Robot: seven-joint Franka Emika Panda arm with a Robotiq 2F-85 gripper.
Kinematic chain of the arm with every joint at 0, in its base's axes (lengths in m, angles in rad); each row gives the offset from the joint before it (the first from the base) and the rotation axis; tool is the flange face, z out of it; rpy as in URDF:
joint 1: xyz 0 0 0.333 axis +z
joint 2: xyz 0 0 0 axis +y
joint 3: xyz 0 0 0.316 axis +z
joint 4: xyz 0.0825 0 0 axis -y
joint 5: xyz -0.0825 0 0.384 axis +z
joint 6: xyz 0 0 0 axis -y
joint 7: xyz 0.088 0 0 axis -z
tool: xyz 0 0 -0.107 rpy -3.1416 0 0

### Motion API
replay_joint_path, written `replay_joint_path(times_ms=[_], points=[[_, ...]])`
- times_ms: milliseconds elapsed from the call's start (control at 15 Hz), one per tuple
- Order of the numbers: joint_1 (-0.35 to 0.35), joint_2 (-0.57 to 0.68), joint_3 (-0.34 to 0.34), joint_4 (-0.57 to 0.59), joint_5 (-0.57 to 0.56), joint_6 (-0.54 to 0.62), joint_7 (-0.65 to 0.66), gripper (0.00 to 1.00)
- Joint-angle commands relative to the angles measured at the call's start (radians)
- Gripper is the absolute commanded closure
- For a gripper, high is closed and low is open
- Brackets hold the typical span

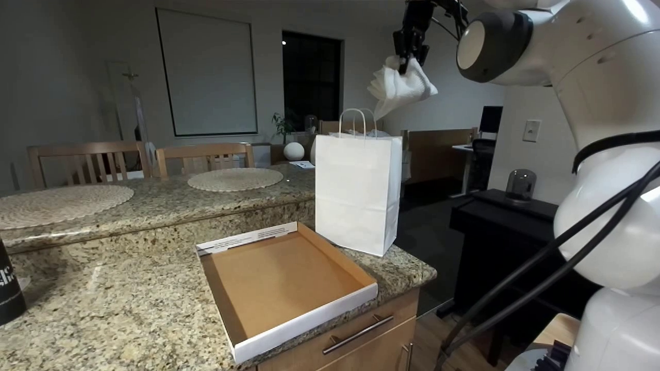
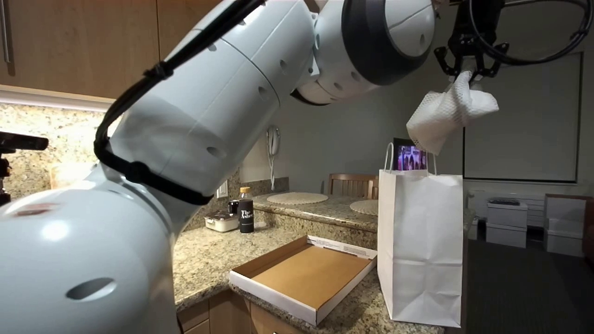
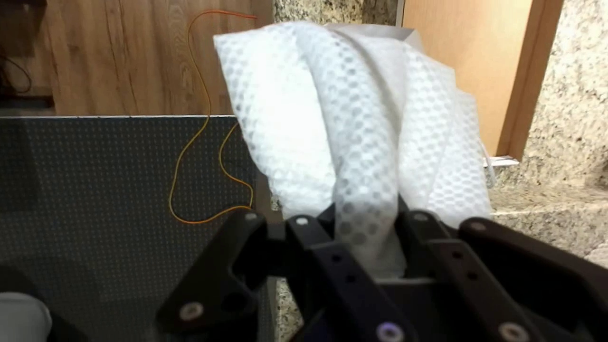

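My gripper is shut on a folded white textured cloth or paper towel and holds it in the air. In both exterior views the cloth hangs just above the handles of a white paper bag, which stands upright at the counter's end. The gripper points down, and the cloth fans out below its fingers. In the wrist view the cloth is pinched between the fingers and hides most of what is below. The bag also shows in an exterior view.
A shallow open cardboard tray lies beside the bag on the granite counter. A raised ledge behind bears woven placemats. A black bottle and a light container stand farther along. An orange cable lies on the floor.
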State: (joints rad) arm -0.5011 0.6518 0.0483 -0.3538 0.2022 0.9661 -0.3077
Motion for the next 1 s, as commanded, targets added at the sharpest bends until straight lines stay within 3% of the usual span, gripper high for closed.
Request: replay_joint_path(times_ms=[0,533,933], points=[[0.021,-0.017,0.021,0.0,0.019,0.012,-0.074,0.92],[0.118,-0.011,0.019,0.004,-0.006,0.072,-0.075,0.92],[0.121,0.049,-0.003,-0.008,-0.012,0.159,0.005,0.92]])
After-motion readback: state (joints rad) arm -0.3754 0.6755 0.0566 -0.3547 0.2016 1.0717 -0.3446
